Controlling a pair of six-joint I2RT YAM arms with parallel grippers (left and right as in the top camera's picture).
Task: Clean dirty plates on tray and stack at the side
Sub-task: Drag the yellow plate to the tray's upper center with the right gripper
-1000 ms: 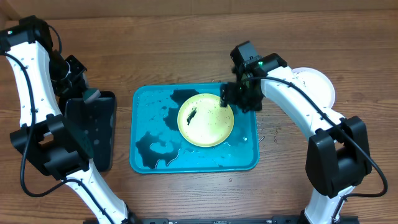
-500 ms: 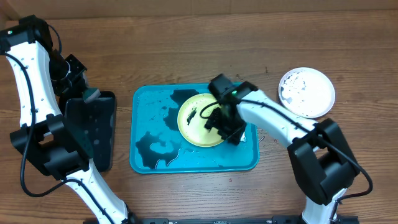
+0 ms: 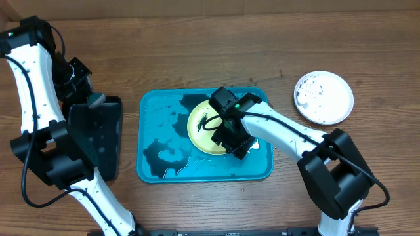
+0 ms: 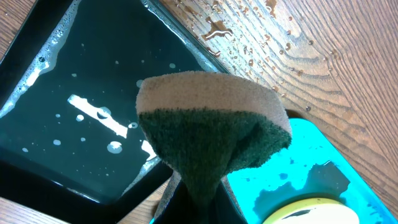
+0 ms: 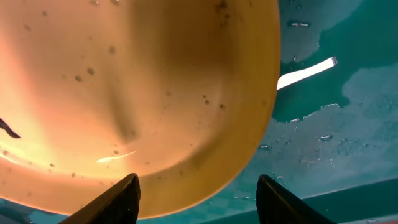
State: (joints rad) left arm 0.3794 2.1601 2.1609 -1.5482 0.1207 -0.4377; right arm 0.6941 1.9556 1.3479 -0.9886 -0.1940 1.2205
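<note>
Hovering with fingers spread and released over the yellow-green plate [image 3: 202,136], which lies in the wet turquoise tray [image 3: 156,111], the right hand [image 3: 231,133] grasps nothing, while the left hand [image 3: 94,99] clenches a green sponge [image 4: 211,137] above the black tray [image 4: 68,81].

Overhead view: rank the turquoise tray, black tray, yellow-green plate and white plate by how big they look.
1. turquoise tray, clearly the largest.
2. black tray.
3. yellow-green plate and white plate: they look about alike. The yellow-green one is partly covered, so I won't rank them.
</note>
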